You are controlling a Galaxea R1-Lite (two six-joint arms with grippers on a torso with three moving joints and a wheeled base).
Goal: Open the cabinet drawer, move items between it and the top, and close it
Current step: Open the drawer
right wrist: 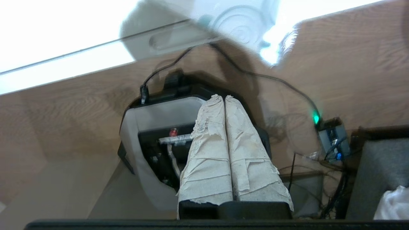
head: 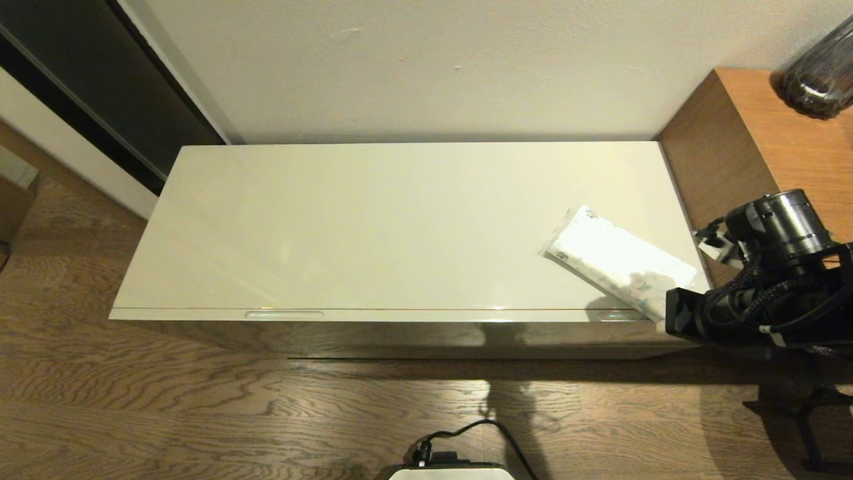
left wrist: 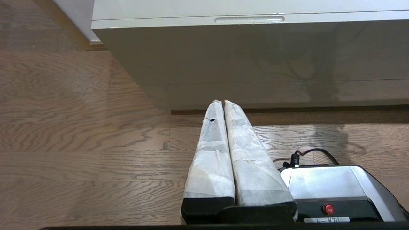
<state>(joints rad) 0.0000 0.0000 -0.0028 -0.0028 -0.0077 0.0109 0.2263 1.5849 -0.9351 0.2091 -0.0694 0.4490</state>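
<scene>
Lying on the top (head: 373, 220), tissue pack (head: 616, 260) overhangs closed cabinet drawer (left wrist: 249, 48).

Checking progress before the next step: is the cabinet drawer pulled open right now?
No. In the head view the cabinet drawer sits flush under the top, with only the tissue pack lying above.

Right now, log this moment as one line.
drawer: shut | tissue pack: on top, right end | left gripper: shut, up in front of cabinet | right gripper: shut, empty

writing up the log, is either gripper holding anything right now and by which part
Nothing is held. The left gripper and right gripper are both shut on nothing; the tissue pack lies loose on the top.
</scene>
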